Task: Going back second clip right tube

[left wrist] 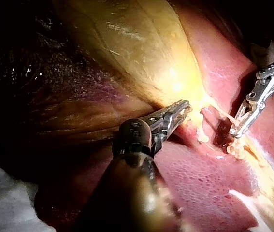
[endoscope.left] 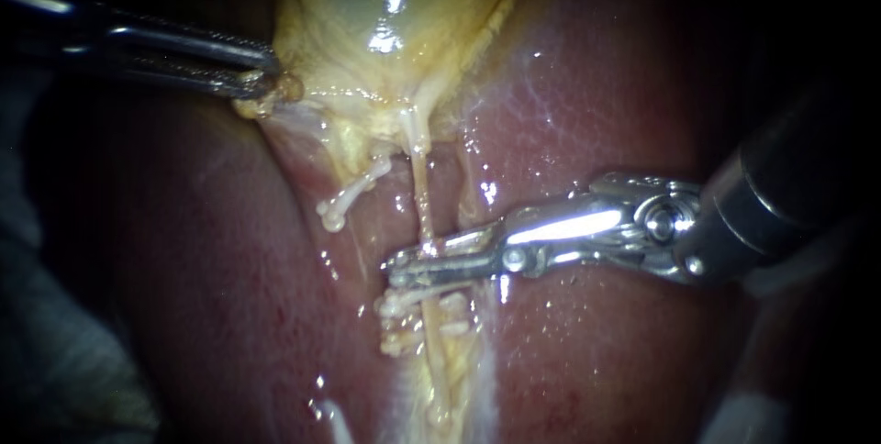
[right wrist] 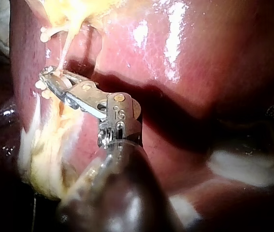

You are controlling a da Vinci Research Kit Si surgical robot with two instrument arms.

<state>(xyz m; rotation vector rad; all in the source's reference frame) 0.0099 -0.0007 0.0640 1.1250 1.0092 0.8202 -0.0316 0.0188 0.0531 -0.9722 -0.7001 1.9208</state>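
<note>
Jaws of right instrument (endoscope.left: 400, 268): a narrow gap apart, laid crosswise at the right tube (endoscope.left: 419, 183), which passes through the gap; as far as the endoscope view shows, nothing is clamped.
Jaws of left instrument (endoscope.left: 267, 77): closed on a yellowish nub at the lower edge of the gallbladder (endoscope.left: 367, 4), one jaw on each side of it.
Course of right tube: a thin pale strand, nearly straight, running from the gallbladder's narrow end down over the liver (endoscope.left: 596, 105).
White clips (endoscope.left: 404, 305): I cannot tell how many, if any, are on the right tube.
Stump of shorter tube (endoscope.left: 353, 189): it lies beside the right tube with a beaded free end, apart from both instruments.
Pose of right instrument: the shaft enters from the endoscope view's right, the wrist is bent, and the jaws point toward that view's left, low over the liver.
Pose of left instrument: the shaft comes in from the upper left, nearly level, with its tips at the gallbladder's edge, well apart from the right instrument.
</note>
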